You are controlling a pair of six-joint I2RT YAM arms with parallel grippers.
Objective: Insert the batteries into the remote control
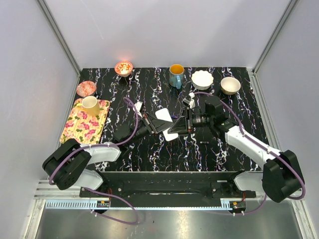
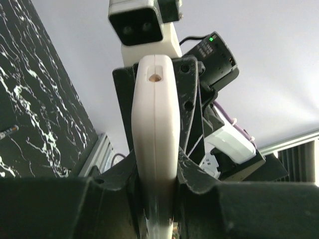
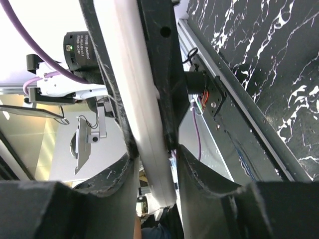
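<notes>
Starting at the near edge of the black marbled table (image 1: 149, 159): 2 arm bases, with both arms reaching inward to meet at mid-table.

Item 1: left gripper (image 1: 155, 124), fingers (image 2: 197, 174) pressed together on the remote control (image 1: 163, 115). In the left wrist view the white handset (image 2: 154, 134) stands edge-on between them, its far end carrying 1 small hole.

Item 2: right gripper (image 1: 180, 123), approaching from the opposite side, fingers (image 3: 197, 174) opening around the same handset (image 3: 142, 119). The remote sits between the 2 grippers, lifted clear of the table and held by the left one only.

Item 3: 1 white piece (image 1: 170, 135) just beside the grippers on their near side. Whether it lies on the table or belongs to the handset cannot be told.

Item 4: 1 slim cylinder (image 2: 9, 132) with an orange tip, lying on the table well apart from the left gripper; too small to identify further.

Item 5: floral tray (image 1: 82, 127) at the left, bearing 1 yellow cup (image 1: 90, 105).

Item 6, far edge, left to right: pink dish (image 1: 85, 88), red bowl (image 1: 123, 67), blue mug (image 1: 176, 74), white scalloped bowl (image 1: 202, 78), beige bowl (image 1: 230, 84).
</notes>
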